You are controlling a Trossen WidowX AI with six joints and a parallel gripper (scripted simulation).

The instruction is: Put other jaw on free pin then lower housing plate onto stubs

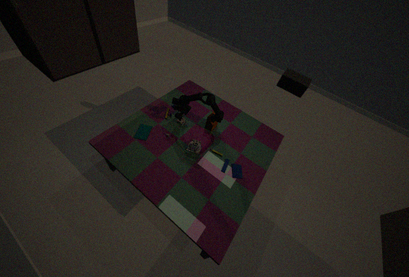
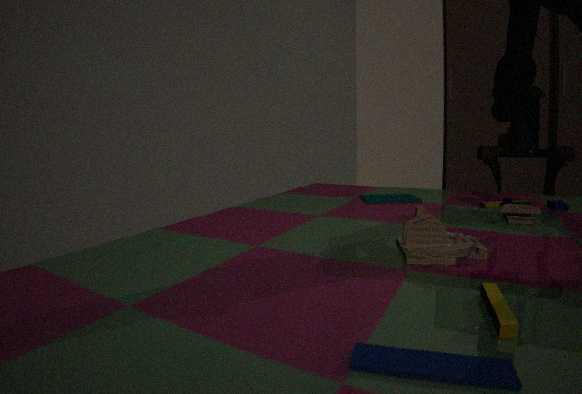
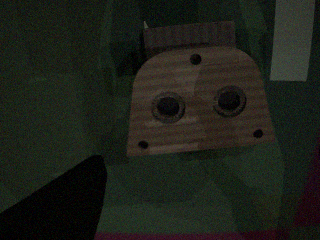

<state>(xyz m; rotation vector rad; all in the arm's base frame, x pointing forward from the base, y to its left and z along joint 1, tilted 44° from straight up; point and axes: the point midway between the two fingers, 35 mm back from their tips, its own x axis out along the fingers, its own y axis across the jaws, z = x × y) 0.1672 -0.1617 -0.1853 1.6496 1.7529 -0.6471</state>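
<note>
The pale wooden housing plate (image 1: pixel 181 121) (image 2: pixel 520 209) (image 3: pixel 197 125) lies flat, raised on a striped piece. In the wrist view it shows two ringed holes and three small dark dots. My gripper (image 1: pixel 179 114) (image 2: pixel 524 188) is open and empty, just above the plate, pointing down. Only one dark finger shows in the wrist view, lower left of the plate. The pale gear-and-jaw assembly (image 1: pixel 193 147) (image 2: pixel 425 239) sits on the checkered table, away from the gripper. A short peg (image 2: pixel 418 211) shows over its rounded part. Which jaw is on its pin, and whether teeth mesh, cannot be told.
A teal plate (image 1: pixel 143 132) (image 2: pixel 390 198) lies beyond the assembly. A yellow bar (image 1: pixel 216 152) (image 2: pixel 499 308), a blue bar (image 1: pixel 225 165) (image 2: pixel 435 367) and a blue plate (image 1: pixel 237 171) lie on its other side. Another yellow bar (image 1: pixel 167 113) (image 2: pixel 491 204) lies near the housing plate.
</note>
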